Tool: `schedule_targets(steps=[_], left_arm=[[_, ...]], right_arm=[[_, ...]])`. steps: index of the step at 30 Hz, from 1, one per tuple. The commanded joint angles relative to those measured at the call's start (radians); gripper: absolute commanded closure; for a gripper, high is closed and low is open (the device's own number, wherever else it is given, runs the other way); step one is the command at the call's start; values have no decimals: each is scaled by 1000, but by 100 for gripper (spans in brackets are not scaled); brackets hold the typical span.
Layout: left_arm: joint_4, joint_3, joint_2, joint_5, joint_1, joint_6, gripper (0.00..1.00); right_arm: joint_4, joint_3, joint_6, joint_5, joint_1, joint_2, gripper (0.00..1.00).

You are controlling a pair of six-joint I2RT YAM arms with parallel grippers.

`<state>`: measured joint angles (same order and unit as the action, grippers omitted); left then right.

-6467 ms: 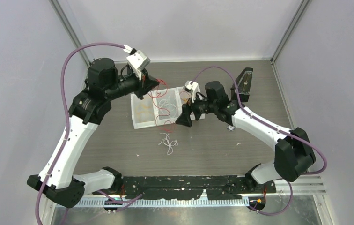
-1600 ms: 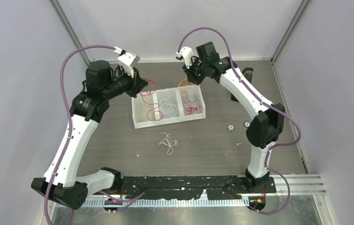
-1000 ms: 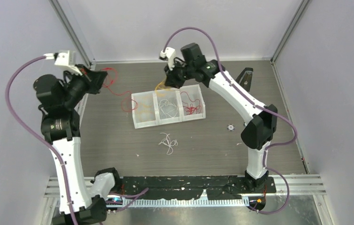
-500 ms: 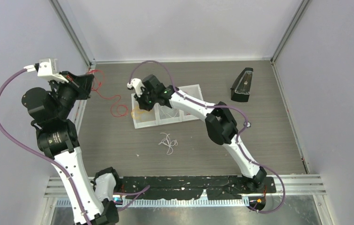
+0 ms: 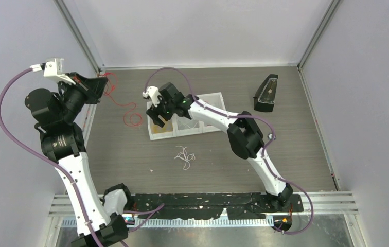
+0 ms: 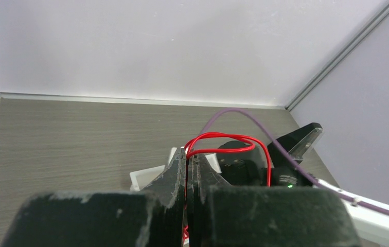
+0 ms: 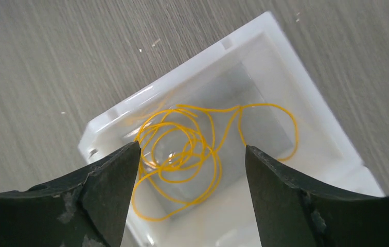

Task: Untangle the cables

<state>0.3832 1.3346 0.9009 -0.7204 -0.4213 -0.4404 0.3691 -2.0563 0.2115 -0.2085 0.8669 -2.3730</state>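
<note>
We judge the sorting partly done. The left pincer (image 6: 188,157) is pressed together on a red wire (image 6: 227,138). It is raised at about ten o'clock of the counter (image 5: 295,154). From there the wire runs down toward four o'clock and ends in a loose loop on the counter, just beside the white tray (image 5: 162,136), at the tray's nine o'clock. The red wire looks free of the others: nothing yellow or white clings to it.

The right pincer (image 7: 191,152) is spread wide and holds nothing. It hovers over the tray's left compartment, where a yellow wire (image 7: 178,165) lies coiled by itself. In our view that one is separated and put away. The right arm covers much of the tray's other two compartments from above, but the earlier views show white wire in the middle one and red wire in the right one.

A small bunch of white wires (image 5: 184,157) lies on the counter at the tray's six o'clock, apart from both pincers. Its strands cross each other, and we cannot tell whether they are knotted.

What seems left to do is to put the red wire in a place of its own and to deal with the white bunch.
</note>
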Motion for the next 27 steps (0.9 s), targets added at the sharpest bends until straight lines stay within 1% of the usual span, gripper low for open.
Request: schedule_targets(steps=[1, 5, 8, 9, 10, 12, 15, 17, 19, 23, 27], left_arm=[[-138, -5, 29, -42, -2, -60, 100], [-159, 23, 75, -33, 51, -48, 100], [-151, 53, 116, 14, 142, 3, 100], [-141, 68, 133, 46, 181, 31, 100], [-132, 84, 155, 73, 229, 69, 100], [-123, 117, 203, 114, 320, 109, 100], [-135, 183, 300, 134, 453, 127, 100], [-166, 229, 372, 140, 533, 127, 100], [-189, 284, 465, 140, 598, 122, 100], [-214, 402, 628, 146, 697, 120, 100], [-234, 498, 776, 153, 755, 109, 100]], right_arm=[[-12, 21, 1, -36, -14, 230, 18], [42, 39, -31, -75, -51, 320, 12], [96, 74, -39, -118, -106, 383, 2], [122, 83, -39, -141, -122, 419, 1], [134, 108, -37, -153, -158, 440, 4], [162, 164, -25, -173, -217, 504, 5], [186, 282, 3, -182, -304, 623, 5], [204, 342, 25, -178, -394, 685, 5], [230, 388, 39, -176, -460, 735, 5], [257, 473, 48, -171, -562, 825, 5], [258, 522, 24, -158, -613, 892, 5]])
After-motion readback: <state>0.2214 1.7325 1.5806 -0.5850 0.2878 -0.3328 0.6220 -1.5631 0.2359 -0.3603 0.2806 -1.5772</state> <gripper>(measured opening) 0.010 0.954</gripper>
